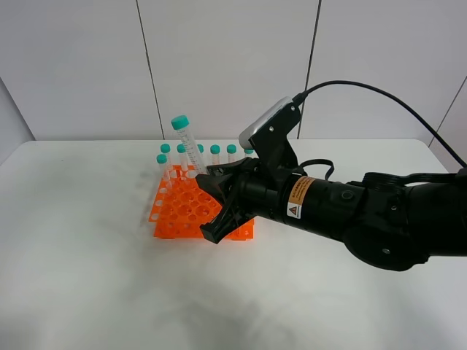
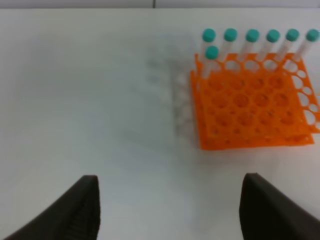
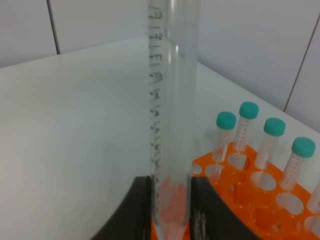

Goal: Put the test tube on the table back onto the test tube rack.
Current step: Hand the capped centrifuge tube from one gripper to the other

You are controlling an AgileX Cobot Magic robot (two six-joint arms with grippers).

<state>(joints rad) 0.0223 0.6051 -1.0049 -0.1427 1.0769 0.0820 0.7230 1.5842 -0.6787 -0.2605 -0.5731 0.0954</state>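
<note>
Tube (image 1: 190, 146) clamped, tilted, in right gripper (image 3: 170, 207), tip above rack (image 1: 179, 213). Left gripper (image 2: 169, 207) jaws wide apart over table (image 2: 100, 125), well away from rack.

Lab-type test bench, indoors. Plain white table (image 1: 87, 292) with rounded far corners, set against pale wall panels (image 1: 219, 58) with dark seams. Orange test tube rack (image 1: 175, 211) stands towards the table's far edge, about mid-width. Teal-capped graduated tubes (image 1: 215, 152) stand in a row along its far side (ordinary labware). Black robot arm (image 1: 350, 211), with a trailing cable and an orange warning label (image 1: 298, 198), reaches in from the right edge.
</note>
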